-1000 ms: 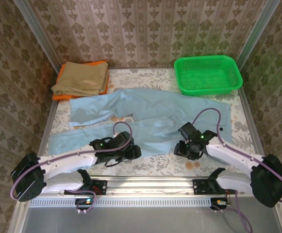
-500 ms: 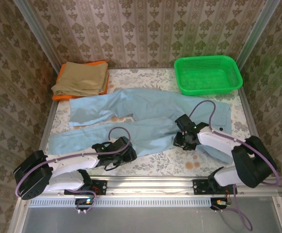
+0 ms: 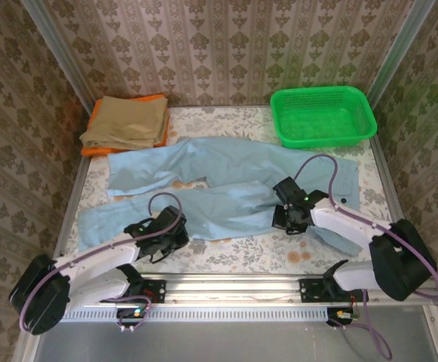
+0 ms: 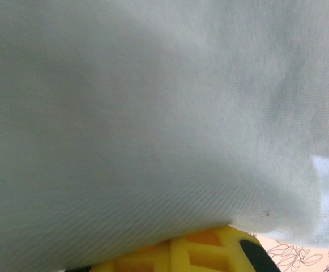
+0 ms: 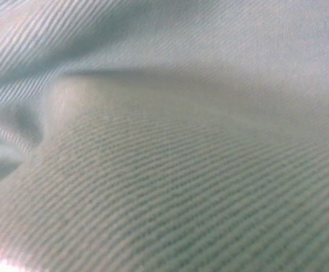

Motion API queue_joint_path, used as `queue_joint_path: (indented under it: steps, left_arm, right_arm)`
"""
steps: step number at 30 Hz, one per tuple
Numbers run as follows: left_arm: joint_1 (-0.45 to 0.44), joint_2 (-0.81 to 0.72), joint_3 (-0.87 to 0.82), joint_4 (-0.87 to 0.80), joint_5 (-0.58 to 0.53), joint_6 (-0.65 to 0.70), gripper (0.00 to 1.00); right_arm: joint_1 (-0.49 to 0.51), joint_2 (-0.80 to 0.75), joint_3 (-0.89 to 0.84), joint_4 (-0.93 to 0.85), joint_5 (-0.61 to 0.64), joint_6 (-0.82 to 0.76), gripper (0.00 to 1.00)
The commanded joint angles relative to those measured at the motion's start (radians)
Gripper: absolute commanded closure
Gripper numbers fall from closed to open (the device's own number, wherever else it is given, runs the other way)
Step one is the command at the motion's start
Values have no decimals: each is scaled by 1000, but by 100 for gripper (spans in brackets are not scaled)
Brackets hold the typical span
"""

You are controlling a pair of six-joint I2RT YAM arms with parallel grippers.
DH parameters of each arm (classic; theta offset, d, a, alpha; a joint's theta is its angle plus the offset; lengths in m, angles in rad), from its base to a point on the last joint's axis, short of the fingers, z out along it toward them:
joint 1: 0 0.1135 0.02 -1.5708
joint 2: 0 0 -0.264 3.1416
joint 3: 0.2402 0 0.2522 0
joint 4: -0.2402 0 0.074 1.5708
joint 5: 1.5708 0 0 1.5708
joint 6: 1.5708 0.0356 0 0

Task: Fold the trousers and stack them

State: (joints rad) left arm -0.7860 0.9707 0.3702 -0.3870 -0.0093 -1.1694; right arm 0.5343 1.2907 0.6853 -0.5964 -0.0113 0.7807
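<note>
Task barely begun: trousers (image 3: 226, 177) lie unfolded across the table's (image 3: 234, 260) middle, left gripper (image 3: 175, 234) and right gripper (image 3: 285, 219) each pinching the near leg's front edge; 0 folds made, stacking left.

Far corners hold a green basket (image 3: 323, 117) and tan trousers (image 3: 127, 122), bare table (image 3: 222, 119) between.

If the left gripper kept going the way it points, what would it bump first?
Probably the blue trousers: the left gripper sits at the near leg, with cloth draped right over its yellow finger.
</note>
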Motion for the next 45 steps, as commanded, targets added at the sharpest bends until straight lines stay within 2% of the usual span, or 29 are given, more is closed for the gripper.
queue_joint_path:
  steps: [1, 7, 9, 14, 15, 17, 18, 19, 23, 26, 29, 31, 32, 34, 37, 39, 42, 45]
  left_arm:
    - [103, -77, 8, -122, -10, 138, 100]
    - [322, -159, 69, -230, 88, 324, 100]
    - [411, -161, 91, -247, 128, 376, 100]
    - [534, -145, 147, -260, 199, 469, 100]
    - [552, -139, 160, -261, 216, 482, 100]
    - [577, -124, 179, -254, 250, 498, 100]
    - [581, -114, 191, -257, 256, 502, 100]
    - [584, -108, 202, -261, 256, 508, 100]
    - [585, -94, 213, -258, 276, 507, 100]
    - [585, -72, 212, -231, 287, 501, 100]
    - [584, -27, 228, -178, 317, 489, 100]
    - [574, 17, 247, -139, 329, 480, 99]
    - [567, 39, 253, -125, 330, 473, 98]
    - [548, 82, 255, -78, 356, 454, 100]
    - [523, 114, 237, -36, 364, 430, 100]
    - [522, 112, 214, -9, 372, 424, 100]
    - [531, 115, 190, 23, 378, 417, 93]
    - [548, 140, 184, 67, 407, 409, 89]
  right_arm:
    - [40, -98, 4, -153, -28, 17, 100]
    - [154, -215, -61, -247, -207, 94, 100]
    - [243, -222, -88, -225, -266, 147, 100]
    - [432, -210, -107, -170, -346, 259, 100]
    - [453, -217, -100, -170, -351, 278, 79]
    - [454, -222, -67, -247, -296, 278, 27]
    - [446, -225, -49, -286, -258, 260, 21]
    - [424, -223, -32, -320, -225, 242, 21]
    - [305, -236, 54, -412, -151, 142, 21]
    - [156, -248, 105, -431, -130, 58, 24]
    - [-18, -200, 94, -347, -131, -22, 27]
    - [-136, -98, 69, -243, -142, -59, 29]
    - [-165, -43, 66, -207, -140, -63, 32]
    - [-189, 79, 86, -130, -149, -87, 37]
    - [-197, 241, 155, -133, -59, -133, 43]
    - [-204, 317, 229, -176, -8, -161, 60]
    - [-244, 398, 311, -207, 42, -176, 82]
    - [-310, 480, 376, -224, 21, -209, 85]
